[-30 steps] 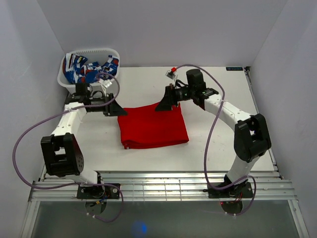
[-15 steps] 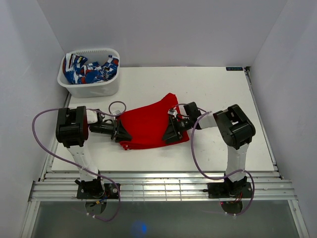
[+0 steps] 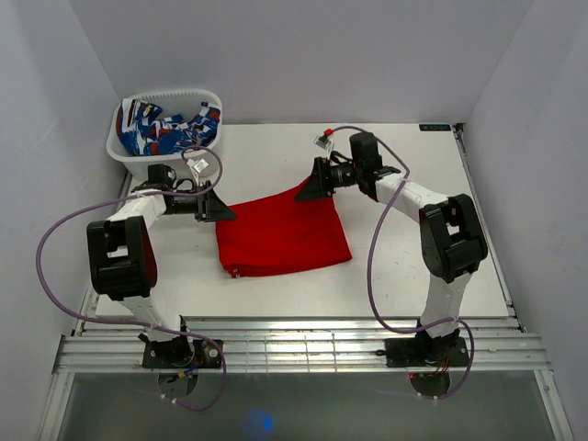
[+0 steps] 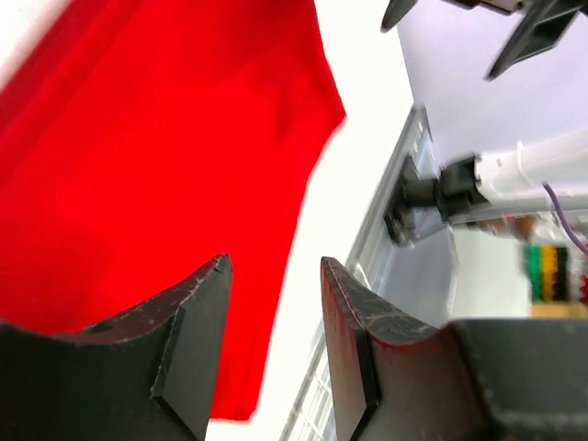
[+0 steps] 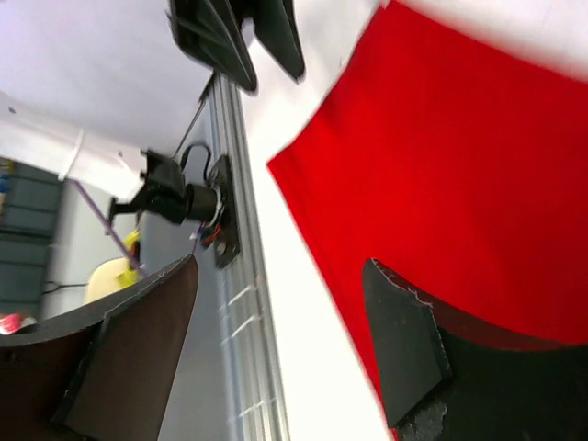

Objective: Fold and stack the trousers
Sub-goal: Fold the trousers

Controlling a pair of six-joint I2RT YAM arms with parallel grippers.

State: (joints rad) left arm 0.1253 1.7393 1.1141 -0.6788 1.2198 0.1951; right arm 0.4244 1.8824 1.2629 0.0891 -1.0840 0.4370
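Arms are hovering at the far corners of the folded bright red soft-fabric trousers point(image 3: 283, 239) on the white table point(image 3: 404, 262), left gripper point(image 3: 223, 212) half-open, right gripper point(image 3: 300, 194) gaping, both empty, probably lining up the next fold.

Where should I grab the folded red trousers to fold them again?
Probably pinch the trousers at their far right corner, coming from the far side with the right claw: they lie flat, and that corner sticks out in a point beside it.
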